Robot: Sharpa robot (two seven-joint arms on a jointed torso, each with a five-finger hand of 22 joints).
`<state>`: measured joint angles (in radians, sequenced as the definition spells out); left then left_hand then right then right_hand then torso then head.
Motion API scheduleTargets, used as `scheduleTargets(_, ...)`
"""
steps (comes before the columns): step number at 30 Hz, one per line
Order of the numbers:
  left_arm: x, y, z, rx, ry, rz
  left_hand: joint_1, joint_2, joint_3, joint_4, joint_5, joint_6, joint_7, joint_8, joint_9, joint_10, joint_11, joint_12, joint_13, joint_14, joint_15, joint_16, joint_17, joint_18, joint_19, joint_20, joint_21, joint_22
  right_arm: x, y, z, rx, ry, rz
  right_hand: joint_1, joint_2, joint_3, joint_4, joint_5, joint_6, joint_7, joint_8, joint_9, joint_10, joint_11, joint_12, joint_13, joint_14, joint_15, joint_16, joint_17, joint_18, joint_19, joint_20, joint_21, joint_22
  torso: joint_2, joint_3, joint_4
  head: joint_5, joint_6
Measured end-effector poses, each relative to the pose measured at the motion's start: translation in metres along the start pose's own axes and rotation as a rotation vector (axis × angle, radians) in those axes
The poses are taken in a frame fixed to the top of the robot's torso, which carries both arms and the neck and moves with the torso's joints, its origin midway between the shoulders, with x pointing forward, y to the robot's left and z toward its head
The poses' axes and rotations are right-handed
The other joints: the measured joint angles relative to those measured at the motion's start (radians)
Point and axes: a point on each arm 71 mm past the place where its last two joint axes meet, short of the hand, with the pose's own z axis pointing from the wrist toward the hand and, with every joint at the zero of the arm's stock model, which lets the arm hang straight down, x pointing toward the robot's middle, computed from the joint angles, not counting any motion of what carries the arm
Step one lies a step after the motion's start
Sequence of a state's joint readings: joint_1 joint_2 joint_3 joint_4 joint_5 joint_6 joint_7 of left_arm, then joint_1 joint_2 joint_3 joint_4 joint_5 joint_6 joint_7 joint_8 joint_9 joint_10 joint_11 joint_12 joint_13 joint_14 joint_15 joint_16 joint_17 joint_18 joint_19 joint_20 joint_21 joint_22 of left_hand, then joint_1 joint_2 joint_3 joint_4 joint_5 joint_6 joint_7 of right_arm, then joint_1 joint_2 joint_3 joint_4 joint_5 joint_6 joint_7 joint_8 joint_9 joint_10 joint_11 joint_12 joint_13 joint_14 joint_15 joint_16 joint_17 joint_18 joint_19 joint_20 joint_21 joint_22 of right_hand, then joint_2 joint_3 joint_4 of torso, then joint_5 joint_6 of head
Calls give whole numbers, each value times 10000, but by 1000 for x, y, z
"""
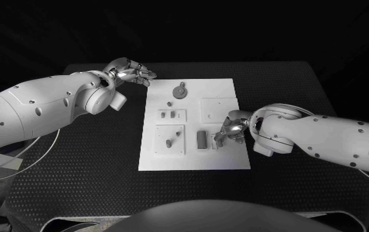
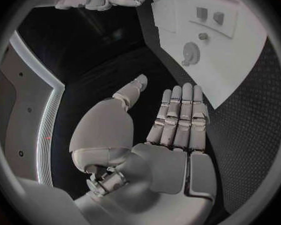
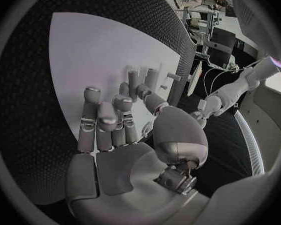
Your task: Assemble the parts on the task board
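The white task board (image 1: 223,90) lies mid-table with several grey parts on it: a round one (image 1: 180,90) at its far end, two small ones (image 1: 168,115), a tall block (image 1: 201,140) and a small part (image 1: 218,141). My right hand (image 1: 233,128) rests over the board's right side, fingers bent down onto the small part beside the block (image 3: 152,77). Whether it grips that part is unclear. My left hand (image 1: 132,72) hovers off the board's far left corner, fingers straight, holding nothing. The left wrist view shows its bare palm (image 2: 172,135), the board (image 2: 240,60) and the round part (image 2: 190,52).
Black textured table (image 1: 92,152) surrounds the board on all sides. A thin cable (image 1: 42,154) loops at the table's left edge under my left arm. A raised square plate (image 1: 219,108) sits on the board just beyond my right hand.
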<state>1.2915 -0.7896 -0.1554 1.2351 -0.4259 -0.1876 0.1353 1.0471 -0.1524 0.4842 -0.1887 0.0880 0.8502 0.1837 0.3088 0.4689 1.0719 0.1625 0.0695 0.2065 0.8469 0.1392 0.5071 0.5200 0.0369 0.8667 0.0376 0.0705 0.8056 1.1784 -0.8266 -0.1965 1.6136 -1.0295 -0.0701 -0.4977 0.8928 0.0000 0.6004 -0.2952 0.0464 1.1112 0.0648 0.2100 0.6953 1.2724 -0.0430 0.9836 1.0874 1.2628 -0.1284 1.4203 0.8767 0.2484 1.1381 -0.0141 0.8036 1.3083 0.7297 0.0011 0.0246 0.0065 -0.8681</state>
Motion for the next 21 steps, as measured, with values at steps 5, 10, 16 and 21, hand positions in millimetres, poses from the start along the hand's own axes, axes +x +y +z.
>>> scheduleTargets(5, 0, 0, 0, -6, 9, 7, 0, 0, 0, 0, 0, 0, 0, 0, 0, 0, 0, 0, -1, 0, 0, 0, 4, 1, 0, 0, 0, 0, 0, 1, 0, 15, -54, 307, 0, 0, -1, 0, -1, 0, 0, 0, -4, 0, 0, 0, 0, 2, -1, 0, 0, -5, 0, 0, 0, 0, 0, 6, 0, -4, 1)
scheduleTargets(10, 0, 0, 0, -12, 17, 10, 0, 0, 0, 0, 0, 0, 0, 0, 0, 0, 0, 0, -1, 0, 0, 0, 9, 0, 0, 0, 0, 0, 1, 4, 1, -2, -56, 527, 0, 0, -2, 0, -2, 0, 0, -1, -18, -1, 1, 0, 0, 3, 0, 0, -1, -8, 0, 0, 0, 0, 0, 7, -5, -4, -8)
scheduleTargets(16, 1, 0, 0, -19, 25, 14, 0, 0, 0, 0, 0, 0, 0, 0, -1, 0, 0, 0, 0, 0, 0, 0, 18, 0, 0, 0, 0, 0, 3, 9, 5, -19, 7, 596, 0, 0, -3, 0, -11, 2, -2, -3, -24, -1, 1, 0, 0, 5, 1, 0, -1, -14, 0, 0, 0, 0, 1, 7, -3, -11, -22)
scheduleTargets(21, 1, 0, 0, -25, 28, 16, 0, 0, 0, 0, 0, 0, 0, 0, 0, 0, 0, 0, 0, 0, 0, -39, 18, 0, 0, 0, 0, 0, 4, 7, 8, 63, 35, 595, 0, 1, -4, -1, -19, 3, -3, -6, -36, -2, 1, 0, -1, 7, 2, 0, -1, -16, -1, 1, -1, 0, 1, 8, -3, 24, -20)
